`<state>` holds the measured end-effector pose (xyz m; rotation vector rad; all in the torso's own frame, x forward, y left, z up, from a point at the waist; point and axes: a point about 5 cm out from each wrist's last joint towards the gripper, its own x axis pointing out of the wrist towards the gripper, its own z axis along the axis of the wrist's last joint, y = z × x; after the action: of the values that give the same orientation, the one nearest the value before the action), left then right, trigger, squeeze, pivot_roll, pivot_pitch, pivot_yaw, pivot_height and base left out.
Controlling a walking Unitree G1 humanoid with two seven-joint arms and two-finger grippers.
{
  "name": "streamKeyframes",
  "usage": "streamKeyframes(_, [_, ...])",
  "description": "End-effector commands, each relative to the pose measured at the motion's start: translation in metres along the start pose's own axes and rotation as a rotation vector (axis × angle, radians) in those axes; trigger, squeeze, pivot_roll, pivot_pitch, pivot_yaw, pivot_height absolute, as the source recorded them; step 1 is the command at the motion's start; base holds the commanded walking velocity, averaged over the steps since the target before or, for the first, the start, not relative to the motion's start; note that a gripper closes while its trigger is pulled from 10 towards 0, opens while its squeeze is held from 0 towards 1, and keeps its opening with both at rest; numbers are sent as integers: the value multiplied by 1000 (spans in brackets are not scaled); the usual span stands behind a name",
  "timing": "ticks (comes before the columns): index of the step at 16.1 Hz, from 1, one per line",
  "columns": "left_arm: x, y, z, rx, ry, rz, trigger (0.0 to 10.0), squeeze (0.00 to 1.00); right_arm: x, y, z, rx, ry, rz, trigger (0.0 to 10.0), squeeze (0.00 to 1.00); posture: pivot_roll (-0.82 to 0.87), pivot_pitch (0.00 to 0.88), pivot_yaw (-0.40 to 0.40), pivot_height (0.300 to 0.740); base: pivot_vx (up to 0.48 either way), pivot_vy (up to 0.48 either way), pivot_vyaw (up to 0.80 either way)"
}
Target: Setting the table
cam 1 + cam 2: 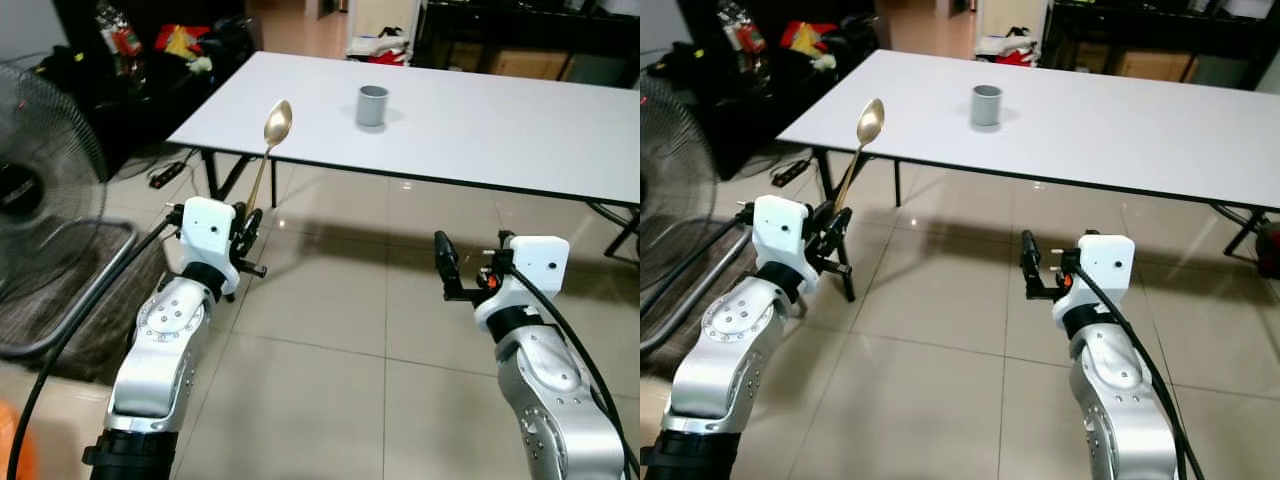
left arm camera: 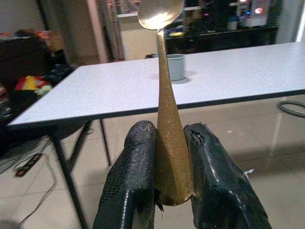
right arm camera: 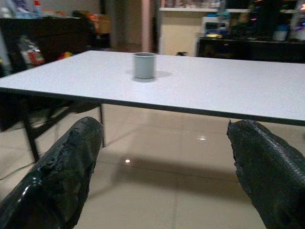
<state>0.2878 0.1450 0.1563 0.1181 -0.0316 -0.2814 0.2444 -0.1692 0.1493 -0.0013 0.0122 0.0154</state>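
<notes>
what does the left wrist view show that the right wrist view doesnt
Left wrist view: the left gripper shut on a gold spoon, handle clamped between its fingers, bowl up. Right wrist view: the right gripper open, nothing between its fingers. Both: the white table ahead with a grey cup standing on it.

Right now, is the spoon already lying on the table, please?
No, the spoon is upright, clamped in the left gripper, short of the table.

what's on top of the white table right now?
One grey cylindrical cup stands on the white rectangular table, toward its left end. The cup's inside cannot be seen from this angle. The gold metal spoon is not on the table; the left gripper holds it upright.
</notes>
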Motion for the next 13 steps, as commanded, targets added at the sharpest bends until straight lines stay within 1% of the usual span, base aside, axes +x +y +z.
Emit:
streamKeyframes(1, [1,-7,-1,0,3,-19,10000,0,1,-8,-1,-42,1,-45,10000,0,-67,0,-7,740,307,0,0])
streamKeyframes(3, [-1,-5,-5,2,14,-14,10000,0,1,-7,-3,-49,8,-36,10000,0,-66,0,-12,740,307,0,0])
streamKeyframes(5, [-3,-4,-8,15,27,-11,10000,0,-1,-4,-4,-23,11,-12,10000,0,-64,0,-14,740,306,0,0])
streamKeyframes(7, [-4,-3,-11,23,35,-4,10000,0,-2,-5,-7,22,34,-19,10000,0,-65,0,-13,740,304,0,0])
streamKeyframes(11, [-3,-3,-11,25,35,-4,10000,0,-2,-4,-7,11,35,-2,10000,0,-65,0,-13,740,304,0,-800])
streamKeyframes(13, [-4,-3,-11,27,35,-5,10000,0,-2,-5,-7,3,31,-5,10000,0,-66,0,-12,740,306,0,0])
